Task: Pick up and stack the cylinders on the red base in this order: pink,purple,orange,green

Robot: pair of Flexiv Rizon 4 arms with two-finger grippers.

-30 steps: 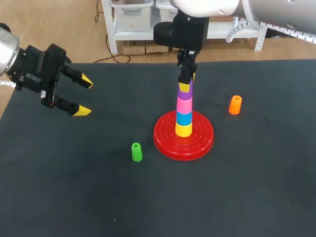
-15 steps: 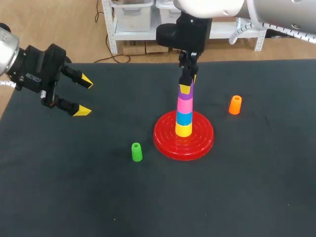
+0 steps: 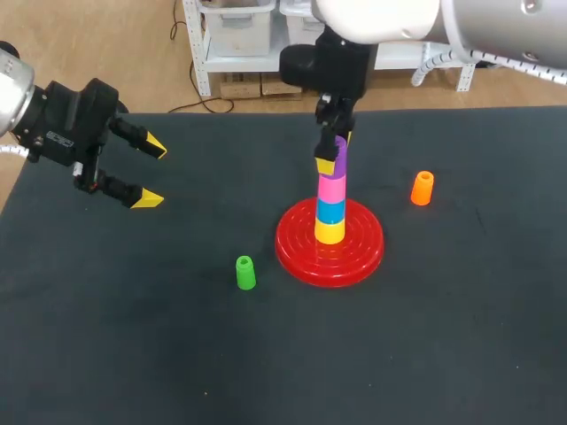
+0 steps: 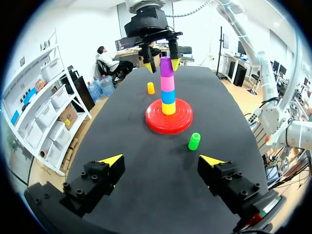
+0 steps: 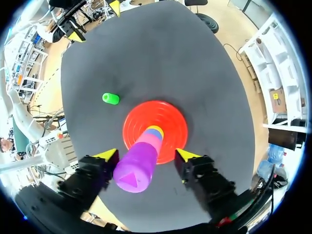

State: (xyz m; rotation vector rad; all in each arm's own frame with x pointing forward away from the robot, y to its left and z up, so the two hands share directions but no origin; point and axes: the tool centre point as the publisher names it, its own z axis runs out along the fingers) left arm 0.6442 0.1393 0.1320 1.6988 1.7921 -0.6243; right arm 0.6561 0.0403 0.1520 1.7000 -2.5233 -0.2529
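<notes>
light: we see bright, even overhead light | shadows: faint, soft on the matte counter (image 3: 133,354) | glare: slight sheen on the red base (image 3: 297,257) | edges: wrist views bow outward

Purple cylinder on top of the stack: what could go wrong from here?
1. The right gripper stands open around the purple cylinder, with one finger close beside it. A sideways pull-away could knock it off the pink cylinder.
2. The stack is tall and narrow on the red base, so a nudge might topple all of it.
</notes>
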